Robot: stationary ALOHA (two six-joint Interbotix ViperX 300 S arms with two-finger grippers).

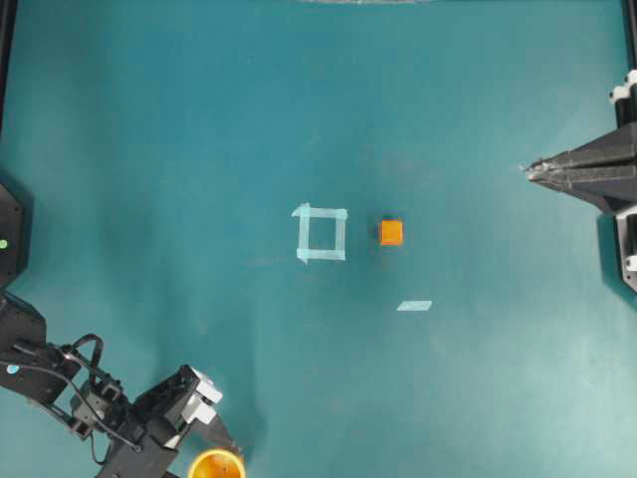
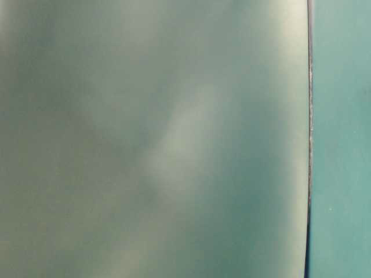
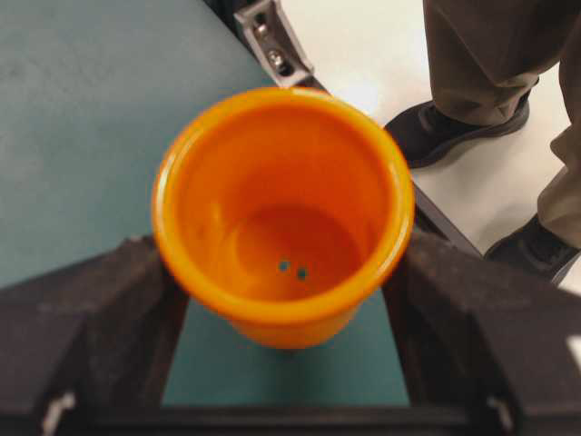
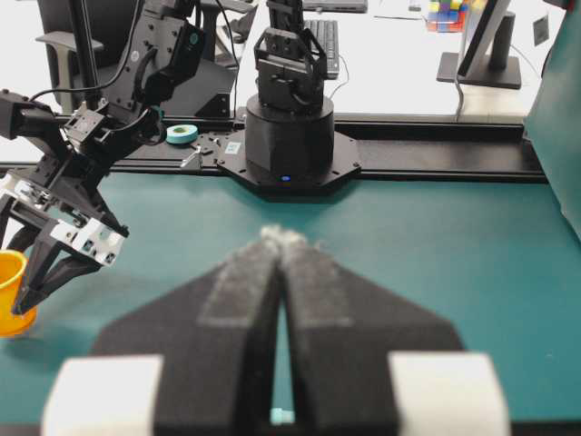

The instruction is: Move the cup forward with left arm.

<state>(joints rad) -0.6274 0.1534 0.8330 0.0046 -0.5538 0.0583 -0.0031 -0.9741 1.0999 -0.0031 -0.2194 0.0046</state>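
The yellow-orange cup [image 1: 216, 466] stands upright at the table's near edge, partly cut off by the bottom of the overhead view. In the left wrist view the cup [image 3: 283, 218] fills the gap between my black fingers [image 3: 91, 327], which sit close on either side of its rim. My left gripper [image 1: 223, 450] is open around the cup. From the right wrist view the cup [image 4: 11, 295] shows at the far left between the left gripper's [image 4: 25, 286] fingers. My right gripper [image 1: 528, 169] is shut and empty at the right side, with its tips together [image 4: 283, 238].
A small orange cube [image 1: 391, 233] lies right of a pale tape square [image 1: 321, 233] at mid-table. A tape strip [image 1: 414, 306] lies nearer. The table's edge and a person's legs [image 3: 490, 54] are just past the cup. The table-level view is a blur.
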